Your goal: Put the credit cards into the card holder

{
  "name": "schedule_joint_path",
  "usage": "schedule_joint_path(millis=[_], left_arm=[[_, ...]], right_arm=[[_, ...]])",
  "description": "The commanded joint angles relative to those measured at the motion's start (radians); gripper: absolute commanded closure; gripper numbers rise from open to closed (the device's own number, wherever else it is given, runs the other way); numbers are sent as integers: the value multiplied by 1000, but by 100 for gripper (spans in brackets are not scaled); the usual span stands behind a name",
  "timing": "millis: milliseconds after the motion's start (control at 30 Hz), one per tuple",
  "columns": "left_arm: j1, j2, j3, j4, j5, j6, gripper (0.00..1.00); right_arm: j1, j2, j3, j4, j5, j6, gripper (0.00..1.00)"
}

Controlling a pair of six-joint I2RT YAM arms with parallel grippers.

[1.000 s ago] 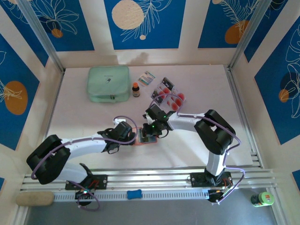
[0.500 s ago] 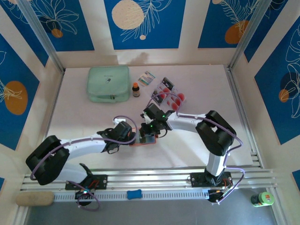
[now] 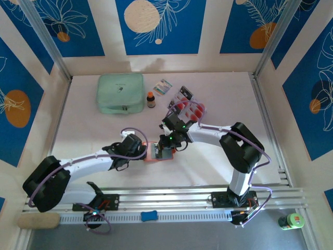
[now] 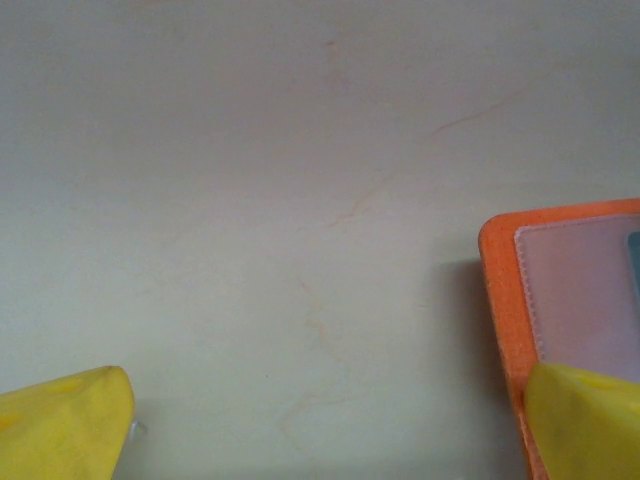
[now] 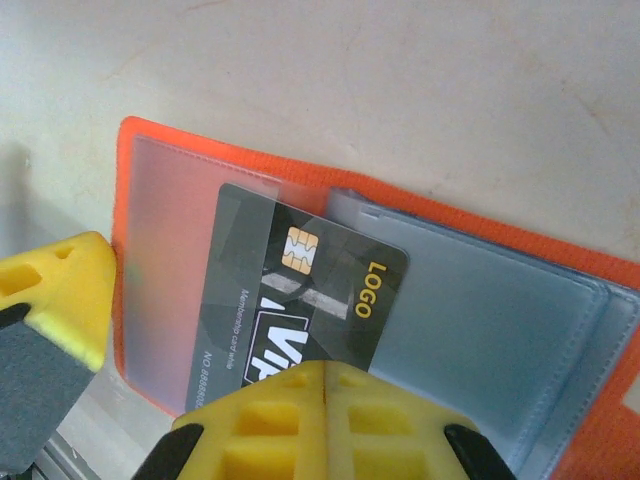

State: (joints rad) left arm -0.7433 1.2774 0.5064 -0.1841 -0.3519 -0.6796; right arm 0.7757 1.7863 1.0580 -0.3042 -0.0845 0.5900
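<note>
Two pincers meet over the orange card holder [image 3: 157, 152], which lies open at the near middle of the counter [image 3: 93, 130]. My left pincer [image 3: 146, 151] stands spread wide and grips nothing; one yellow finger lies over the holder's corner, the other above bare counter. My right pincer [image 5: 325, 374] is pressed closed on the near edge of a dark card [image 5: 290, 295], which is partly slid under the holder's clear pocket. On it I read "LOGO" in yellow beside a gold chip, big white letters starting "VI", and "NO 8888". Farther back, a clear plastic tray with red rounded things lies behind my right wrist. Beyond it sit a small brown bottle [image 3: 151, 99], a patterned packet [image 3: 163, 87] and a mint-green pouch [image 3: 120, 93].
</note>
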Motion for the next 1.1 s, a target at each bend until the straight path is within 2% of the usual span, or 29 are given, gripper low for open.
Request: schedule_joint_path(millis=[0, 533, 867, 1067], left_arm=[[12, 29, -15, -8, -4, 2, 0], [13, 66, -28, 28, 4, 6, 0], [13, 66, -31, 33, 5, 5, 0], [13, 65, -34, 34, 4, 4, 0]], right_arm=[[-3, 26, 34, -21, -6, -21, 100], [48, 131, 114, -30, -41, -12, 100], [33, 16, 82, -33, -31, 2, 100], [22, 14, 46, -41, -5, 2, 100]])
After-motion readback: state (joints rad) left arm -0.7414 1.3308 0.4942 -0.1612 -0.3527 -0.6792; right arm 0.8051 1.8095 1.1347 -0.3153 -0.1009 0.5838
